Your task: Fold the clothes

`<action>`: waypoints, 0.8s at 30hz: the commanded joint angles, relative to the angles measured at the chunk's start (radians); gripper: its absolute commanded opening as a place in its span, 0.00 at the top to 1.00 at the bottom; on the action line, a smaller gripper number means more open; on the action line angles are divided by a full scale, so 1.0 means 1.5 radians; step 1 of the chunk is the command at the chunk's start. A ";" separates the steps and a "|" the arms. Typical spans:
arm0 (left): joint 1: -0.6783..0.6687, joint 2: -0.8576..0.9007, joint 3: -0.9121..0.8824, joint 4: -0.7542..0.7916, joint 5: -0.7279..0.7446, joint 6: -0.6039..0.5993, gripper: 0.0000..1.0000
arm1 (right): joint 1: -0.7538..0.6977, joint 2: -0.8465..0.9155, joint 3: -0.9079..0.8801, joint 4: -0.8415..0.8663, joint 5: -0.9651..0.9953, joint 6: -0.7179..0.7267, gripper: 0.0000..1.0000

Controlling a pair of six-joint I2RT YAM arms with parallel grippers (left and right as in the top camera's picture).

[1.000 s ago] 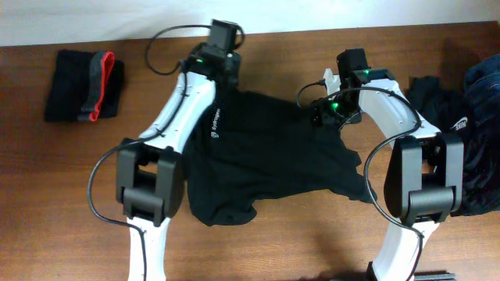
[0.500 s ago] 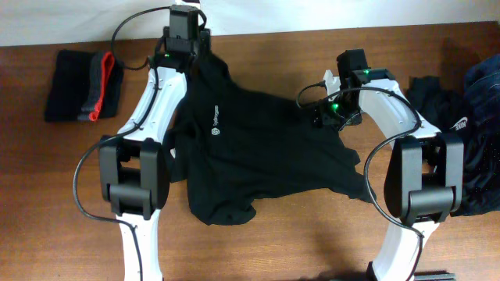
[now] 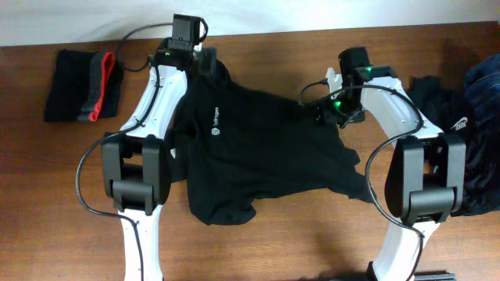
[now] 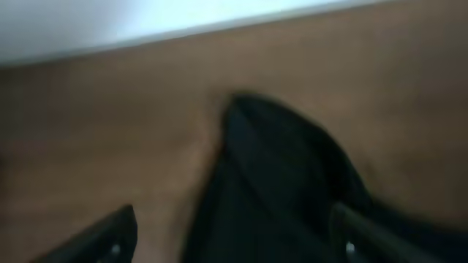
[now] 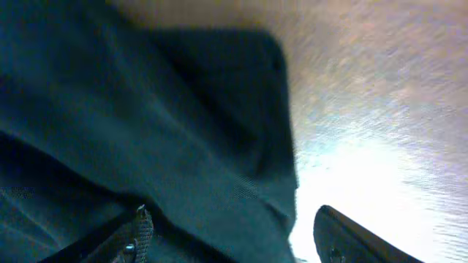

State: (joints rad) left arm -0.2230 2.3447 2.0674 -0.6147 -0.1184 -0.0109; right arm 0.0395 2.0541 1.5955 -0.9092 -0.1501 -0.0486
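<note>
A large black shirt [image 3: 266, 152] with a small white logo [image 3: 216, 133] lies spread across the middle of the table. Its far left corner [image 4: 270, 146] rests on the wood. My left gripper [image 3: 205, 61] hovers over that corner, open, with the fabric lying loose between the wide-apart fingers [image 4: 121, 234]. At the shirt's far right edge, my right gripper [image 3: 323, 111] is open too. In the right wrist view the shirt's edge [image 5: 219, 131] runs between the jaws of the right gripper [image 5: 232, 215], one finger over cloth, the other over bare table.
A folded black garment with a grey and red band [image 3: 84, 84] lies at the far left. A heap of dark and blue clothes [image 3: 469, 109] sits at the right edge. Both arm bases stand near the front. The white wall runs along the table's far edge.
The left arm pulled the shirt's far left corner outward toward the far left, then its gripper opened and let the fabric go. The right arm stayed put.
</note>
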 commanded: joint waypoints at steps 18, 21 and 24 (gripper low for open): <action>-0.005 0.041 0.001 -0.125 0.137 0.003 0.21 | -0.039 -0.032 -0.079 0.132 -0.018 0.053 0.24; -0.009 0.060 0.001 -0.124 0.139 0.003 0.21 | -0.039 -0.032 -0.104 0.165 -0.018 0.053 0.24; -0.009 0.080 0.001 -0.116 0.136 0.003 0.21 | -0.040 -0.032 -0.123 0.191 -0.018 0.053 0.24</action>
State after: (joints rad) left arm -0.2321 2.4149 2.0663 -0.7948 0.0658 -0.0109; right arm -0.0246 2.0365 1.4357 -0.6426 -0.1635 0.0257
